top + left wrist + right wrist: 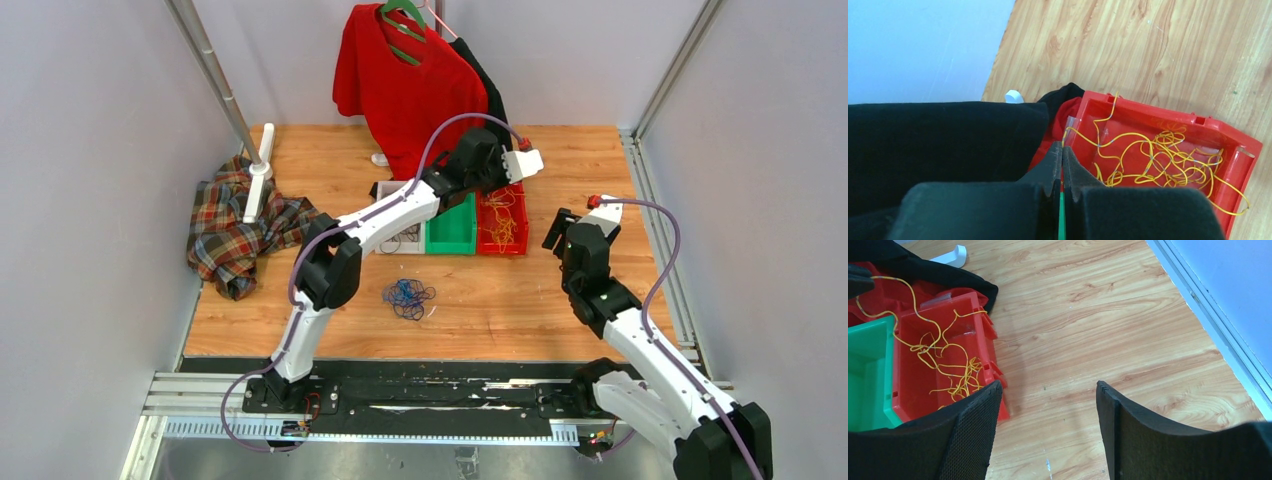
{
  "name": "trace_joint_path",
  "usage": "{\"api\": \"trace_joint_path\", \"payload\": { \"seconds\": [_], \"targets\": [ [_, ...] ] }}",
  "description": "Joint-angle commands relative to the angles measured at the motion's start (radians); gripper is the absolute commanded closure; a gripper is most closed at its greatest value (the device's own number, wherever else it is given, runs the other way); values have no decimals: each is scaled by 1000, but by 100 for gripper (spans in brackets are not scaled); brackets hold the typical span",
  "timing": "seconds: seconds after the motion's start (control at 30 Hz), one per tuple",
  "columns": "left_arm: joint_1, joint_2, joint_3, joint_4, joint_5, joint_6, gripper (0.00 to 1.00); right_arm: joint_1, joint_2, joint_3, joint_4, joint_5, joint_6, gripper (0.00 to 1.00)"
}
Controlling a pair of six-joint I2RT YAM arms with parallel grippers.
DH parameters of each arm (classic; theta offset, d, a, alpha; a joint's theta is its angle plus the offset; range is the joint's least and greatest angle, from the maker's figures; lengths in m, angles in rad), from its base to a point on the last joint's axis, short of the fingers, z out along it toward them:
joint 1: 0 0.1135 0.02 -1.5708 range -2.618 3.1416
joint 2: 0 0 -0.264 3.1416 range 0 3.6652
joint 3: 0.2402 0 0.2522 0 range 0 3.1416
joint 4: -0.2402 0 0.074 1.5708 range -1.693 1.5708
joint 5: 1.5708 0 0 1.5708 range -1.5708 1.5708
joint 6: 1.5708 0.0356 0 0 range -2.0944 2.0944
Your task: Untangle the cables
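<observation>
Left gripper [1062,150] is pressed shut above the far end of the red bin [1158,111]. One strand of the yellow cable [1173,145] rises from the bin to its fingertips and looks pinched there. The remainder of that cable lies as a loose snarl inside the red bin, which stands beyond the table's middle, toward the far edge. A knot of blue and black cables [408,297] lies on bare wood closer to the near edge, apart from the bins.

A green bin [452,235] touches the red bin's left side. Left of that is a white bin [383,190], partly hidden under the left arm.

Right gripper [1048,390] hangs with its jaws wide apart and nothing between them, over bare table [1128,330] just right of the red bin.

At the far edge a red shirt [400,80] hangs on a green hanger [400,20], with a black garment [948,135] beside it. A plaid cloth [235,235] lies crumpled at the left edge around a white stand [258,180].
</observation>
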Motion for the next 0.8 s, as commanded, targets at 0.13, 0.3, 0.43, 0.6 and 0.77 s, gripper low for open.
{"api": "trace_joint_path", "payload": {
  "seconds": [0.13,0.3,0.43,0.6,0.77],
  "targets": [
    [-16,82,-32,-9,-29,33,100,-32,18,-18,36,0,23,31],
    [-24,125,-8,-21,-40,1,91,-45,59,-7,40,-21,31,32],
    [-21,132,41,-85,-15,-11,49,-51,75,31,6,-37,20,33],
    [-11,95,140,-279,91,-24,14,-55,69,63,-8,-45,15,33],
    [-4,15,222,-486,175,-14,2,-56,107,104,-28,-91,25,34]
  ]
}}
